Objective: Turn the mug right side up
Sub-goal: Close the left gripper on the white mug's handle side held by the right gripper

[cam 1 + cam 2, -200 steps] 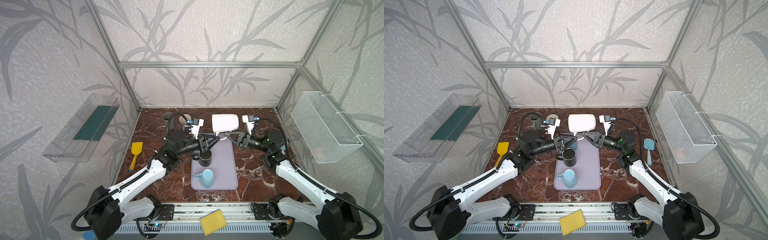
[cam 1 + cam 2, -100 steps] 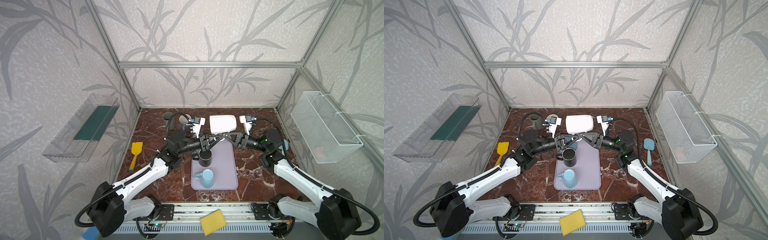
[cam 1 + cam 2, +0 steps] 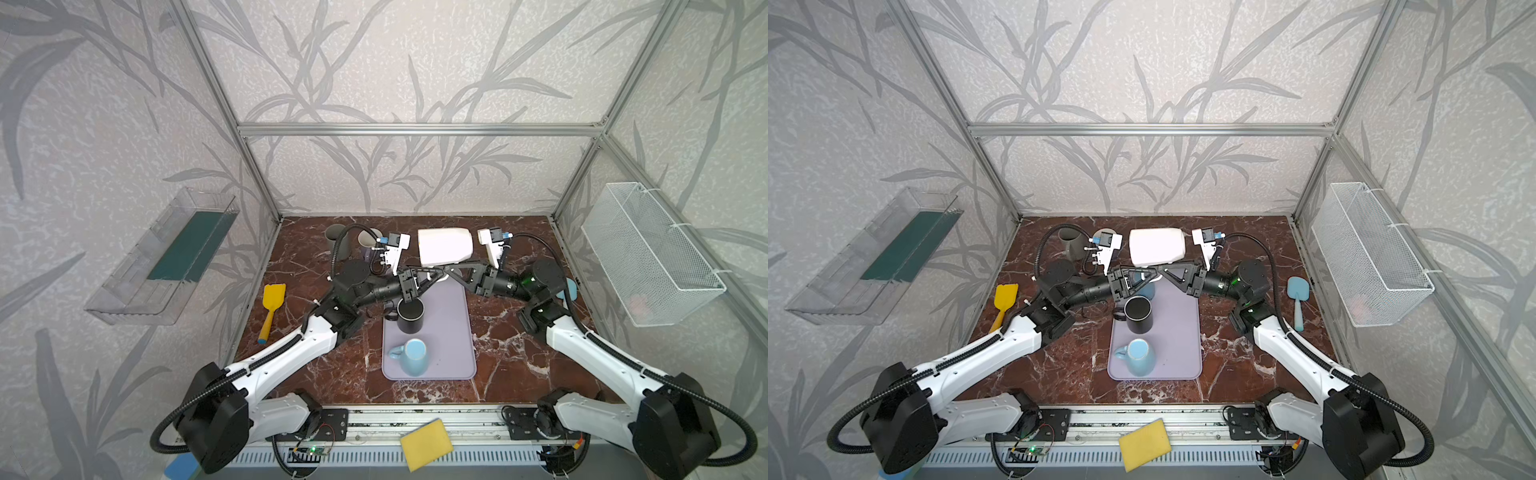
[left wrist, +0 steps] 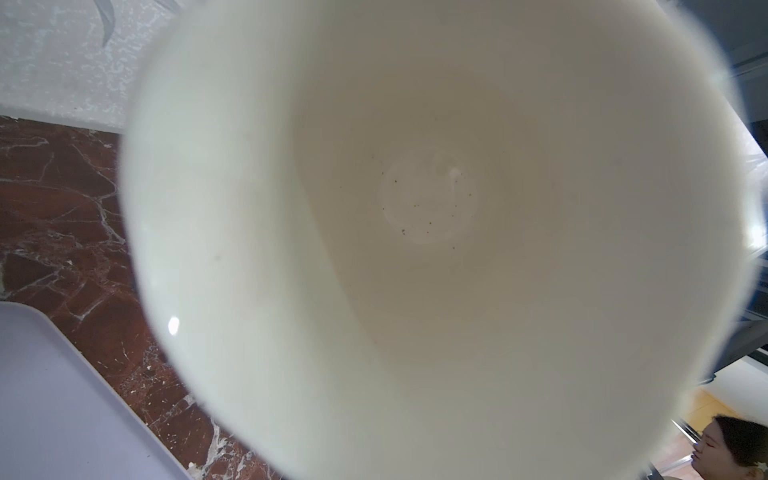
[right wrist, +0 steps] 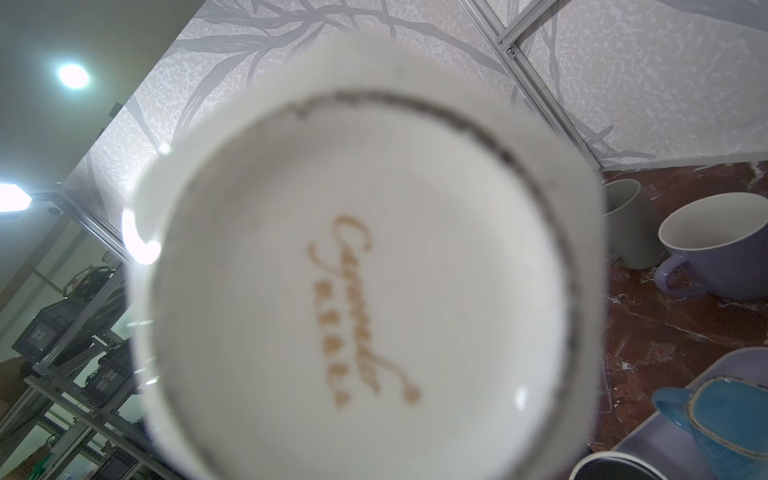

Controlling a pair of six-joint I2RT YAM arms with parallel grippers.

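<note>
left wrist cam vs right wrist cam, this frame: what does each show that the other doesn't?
Left wrist only: the inside of the white mug, with dark specks at its bottom, and a person's face at the frame edge.
Right wrist only: that mug's base with gold script, plus the grey mug, lilac mug, blue mug and black mug.
Both: the white mug filling the frame, the marble table and the lilac mat.

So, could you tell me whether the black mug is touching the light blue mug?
Apart: both top views show a strip of bare mat between the black mug and the light blue mug.
</note>
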